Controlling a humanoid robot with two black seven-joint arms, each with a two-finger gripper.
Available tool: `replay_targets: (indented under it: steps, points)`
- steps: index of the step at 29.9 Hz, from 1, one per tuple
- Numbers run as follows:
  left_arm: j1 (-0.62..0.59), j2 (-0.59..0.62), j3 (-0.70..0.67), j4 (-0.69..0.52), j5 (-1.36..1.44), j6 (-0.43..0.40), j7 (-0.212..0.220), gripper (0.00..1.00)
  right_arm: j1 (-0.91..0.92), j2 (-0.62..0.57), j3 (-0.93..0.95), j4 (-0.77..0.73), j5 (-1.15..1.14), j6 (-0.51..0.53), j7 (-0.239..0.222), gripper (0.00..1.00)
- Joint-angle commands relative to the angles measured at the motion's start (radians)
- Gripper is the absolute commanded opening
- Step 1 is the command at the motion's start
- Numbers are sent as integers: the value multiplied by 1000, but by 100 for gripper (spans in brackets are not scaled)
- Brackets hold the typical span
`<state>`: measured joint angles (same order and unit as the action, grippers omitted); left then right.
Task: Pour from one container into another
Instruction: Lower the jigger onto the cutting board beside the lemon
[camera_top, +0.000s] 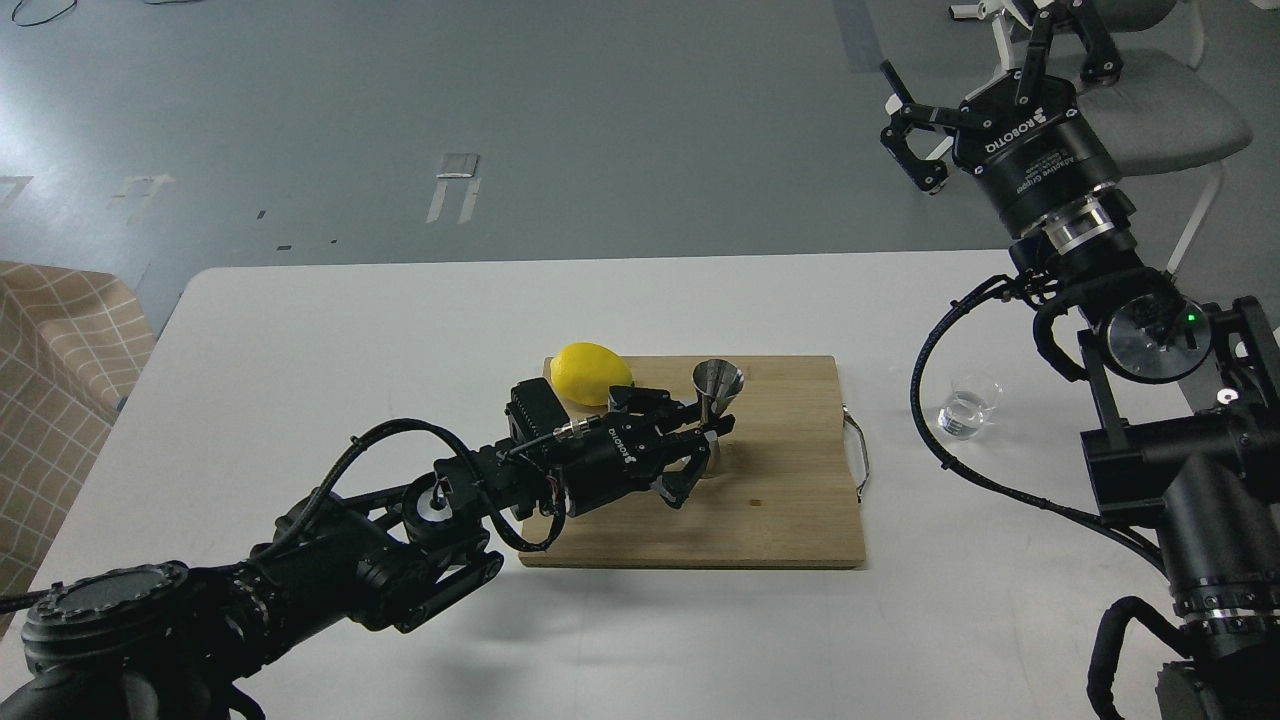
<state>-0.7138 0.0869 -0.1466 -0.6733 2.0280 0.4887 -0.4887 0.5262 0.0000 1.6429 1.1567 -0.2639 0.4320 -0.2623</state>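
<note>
The steel hourglass jigger (718, 385) is upright between the fingers of my left gripper, over the wooden board (790, 500), just right of a lemon. My left gripper (697, 452) reaches in from the left above the board. It is nearly closed, with one finger on each side of the jigger's lower cone. The far finger is close to the waist, and I cannot tell whether it touches. The clear glass tumbler (969, 405) sits on the white table right of the board, with a little clear liquid in its base. My right gripper (975, 45) hangs high above the table's far right edge, wide open and holding nothing.
A yellow lemon (590, 373) lies on the board's far left corner, right beside my left wrist. The board has a metal handle (858, 455) on its right edge. A checked cushion (60, 380) sits off the table's left side, and a chair (1160, 110) stands behind at the right.
</note>
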Motion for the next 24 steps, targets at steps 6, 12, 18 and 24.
replay_targets:
  steps: [6,12,18,24]
  points:
    - [5,2,-1,-2,1,0,0,25,0,0,0,-2,0,1,0,100]
    - [4,2,-1,-6,1,0,0,31,0,0,0,0,0,-1,0,100]
    - [11,10,-1,-15,1,0,0,41,0,0,0,-2,0,1,0,100]
    - [16,10,-1,-15,1,0,0,61,0,0,0,-2,0,-1,0,100]
